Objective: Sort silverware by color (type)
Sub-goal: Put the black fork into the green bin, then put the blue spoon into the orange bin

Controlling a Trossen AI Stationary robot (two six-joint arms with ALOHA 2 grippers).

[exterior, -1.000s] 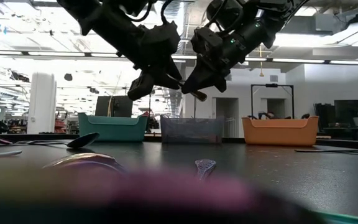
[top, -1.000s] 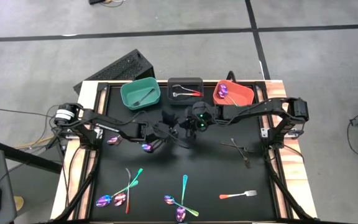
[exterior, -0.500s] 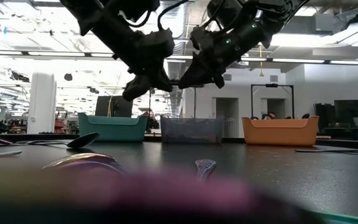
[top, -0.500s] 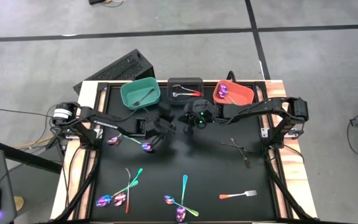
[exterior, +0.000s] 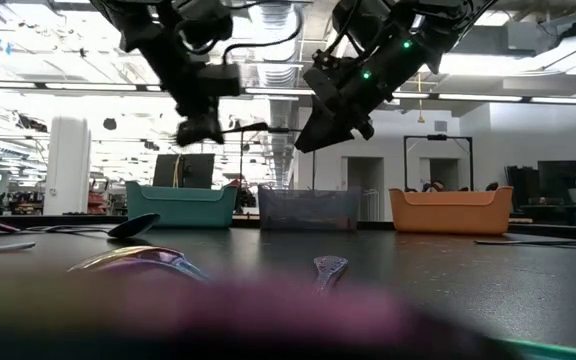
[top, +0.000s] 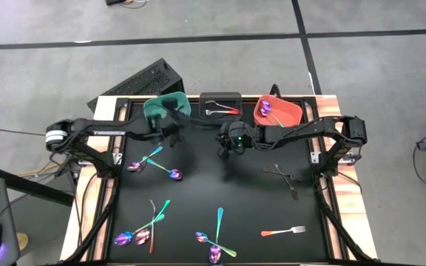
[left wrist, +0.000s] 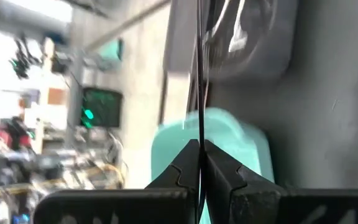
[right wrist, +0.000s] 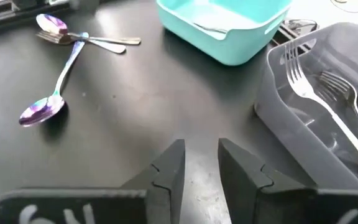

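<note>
Our left gripper (top: 170, 120) is over the near rim of the teal bin (top: 154, 109), fingers pinched together on a thin utensil (left wrist: 199, 81); the left wrist view shows it only edge-on, so we can't tell fork from spoon or its colour. Main risk: the piece is held by its very end and hangs out past the bin toward the grey bin (right wrist: 328, 118), so a release from here could clip a rim and bounce back onto the table, or drop it in the wrong bin. Since colour isn't readable, we can't confirm teal is the correct target either. Our right gripper (top: 228, 145) hovers just near of the grey bin, fingers parted a little, holding nothing; it sits near the left arm, so any swing of ours toward centre risks a collision. The rest of the silverware is scattered: iridescent spoons (top: 157, 164) left of centre, a cluster near-left (top: 143, 229), another near-centre (top: 214, 240), an orange fork (top: 283, 231) near-right, dark pieces (top: 285, 177) on the right. The crossed pieces overlap, so a pick there could drag a neighbour along. The orange bin (top: 293, 117) and grey bin already hold a few items.
</note>
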